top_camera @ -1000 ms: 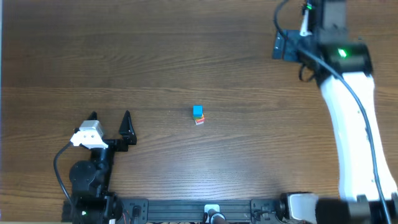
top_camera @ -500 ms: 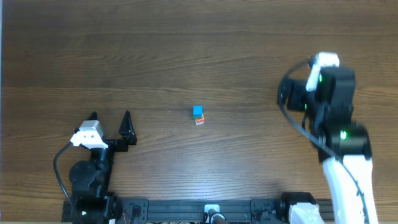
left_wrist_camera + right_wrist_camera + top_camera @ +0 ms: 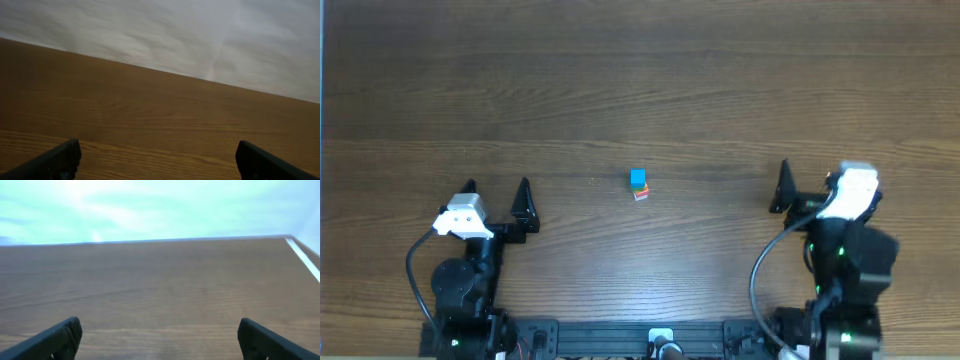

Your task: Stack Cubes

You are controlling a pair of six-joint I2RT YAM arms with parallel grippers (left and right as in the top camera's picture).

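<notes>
A small stack of cubes [image 3: 638,184] stands in the middle of the wooden table, a blue cube [image 3: 638,178] on top of a red-orange one [image 3: 640,194]. My left gripper [image 3: 497,190] rests at the front left, open, well left of the stack. My right gripper [image 3: 808,188] sits at the front right, open, well right of the stack. In the left wrist view the left gripper [image 3: 160,162] holds nothing between its spread fingers [image 3: 60,160]. The right gripper [image 3: 160,340] likewise shows dark fingertips [image 3: 60,337] far apart over bare wood.
The table top [image 3: 640,90] is plain brown wood. A pale wall [image 3: 175,35] rises beyond the table's far edge, and the table's right edge [image 3: 302,255] shows in the right wrist view.
The right arm has drawn back from the far right of the table to a folded pose near its base. The left arm and the cube stack have not moved.
</notes>
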